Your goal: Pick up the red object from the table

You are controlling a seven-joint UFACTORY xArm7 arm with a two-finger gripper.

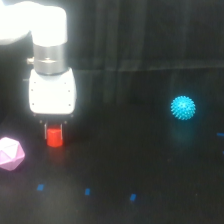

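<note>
The red object [54, 138], a small red-orange block, sits directly under my white gripper body [52, 95] at the exterior view's left. My gripper [54, 131] has its dark fingers down on either side of the block's top and closed against it. The fingers are hard to make out against the black table [125, 165]. I cannot tell whether the block rests on the table or hangs just above it.
A pink polyhedron [10, 153] lies at the exterior view's left edge, just below and left of the gripper. A spiky cyan ball [183, 107] stands far to the right. Small blue marks [87, 191] dot the table's front.
</note>
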